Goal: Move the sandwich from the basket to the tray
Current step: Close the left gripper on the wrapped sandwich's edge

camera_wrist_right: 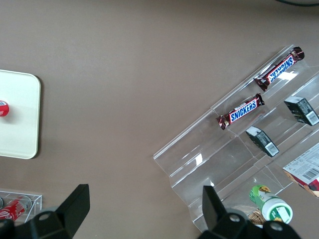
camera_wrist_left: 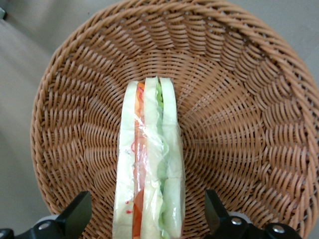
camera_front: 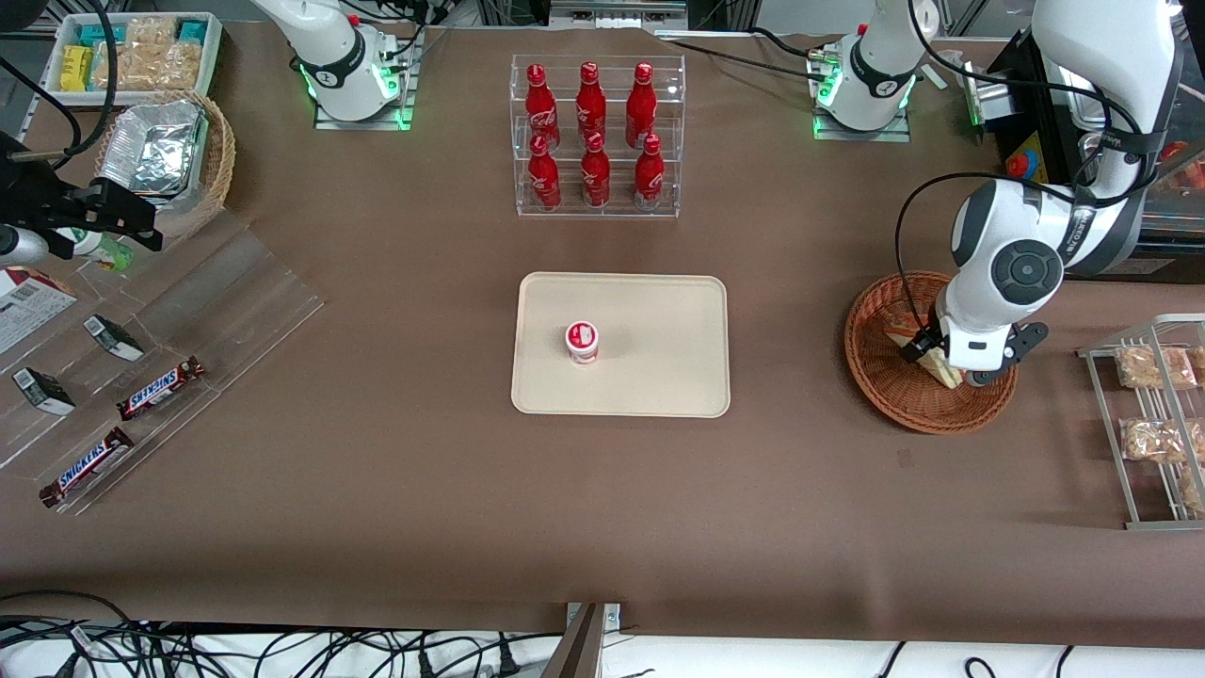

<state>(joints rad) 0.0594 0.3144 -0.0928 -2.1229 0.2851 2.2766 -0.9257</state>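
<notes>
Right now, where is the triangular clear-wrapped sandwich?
The sandwich stands on edge inside the reddish-brown wicker basket, between the open gripper's fingers, toward the working arm's end.

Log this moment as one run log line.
stage: pre-grasp | gripper: open, straddling sandwich | sandwich: on edge in wicker basket | tray: holds small red-lidded cup only

Wrapped sandwich [camera_wrist_left: 149, 164] stands on edge in the brown wicker basket [camera_front: 880, 381] at frame right; cream tray [camera_front: 659, 377], seemingly flat, lies centre. Gripper [camera_wrist_left: 147, 219] straddles the sandwich, fingers apart.
</notes>
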